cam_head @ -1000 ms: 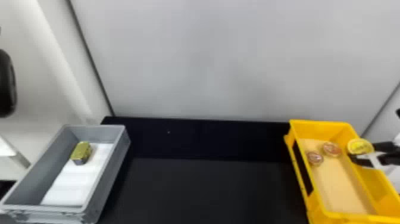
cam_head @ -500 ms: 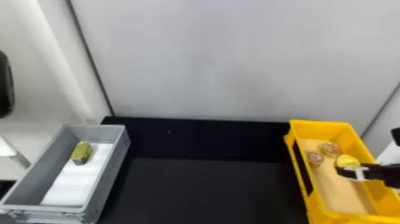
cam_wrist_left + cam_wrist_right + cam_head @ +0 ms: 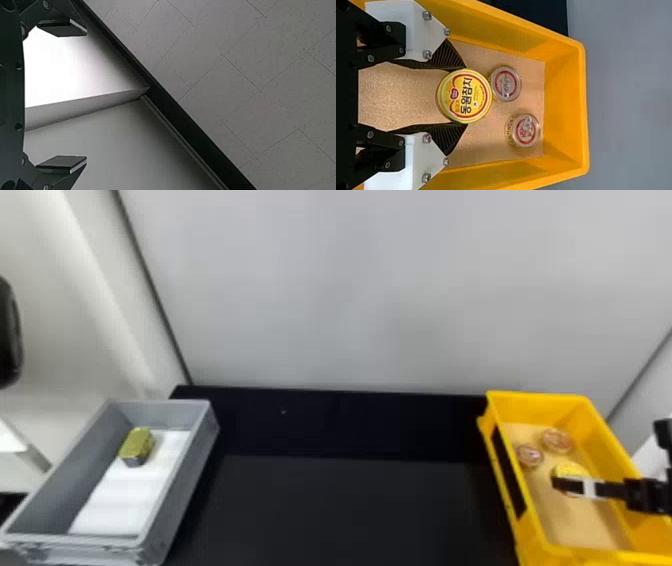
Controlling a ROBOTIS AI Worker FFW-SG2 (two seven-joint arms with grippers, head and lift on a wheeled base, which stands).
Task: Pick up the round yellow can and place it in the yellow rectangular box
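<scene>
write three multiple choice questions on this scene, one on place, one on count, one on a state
1. Where is the round yellow can?
A: in the gray box
B: in the yellow box
C: on the bare black table

2. How many smaller cans are near it?
A: one
B: five
C: two

3. How is the left pincer?
A: open
B: closed and empty
C: clamped on a can

1 B: yellow walls surround it.
2 C: two show in the right wrist view.
3 A: its fingers stand wide apart.
</scene>
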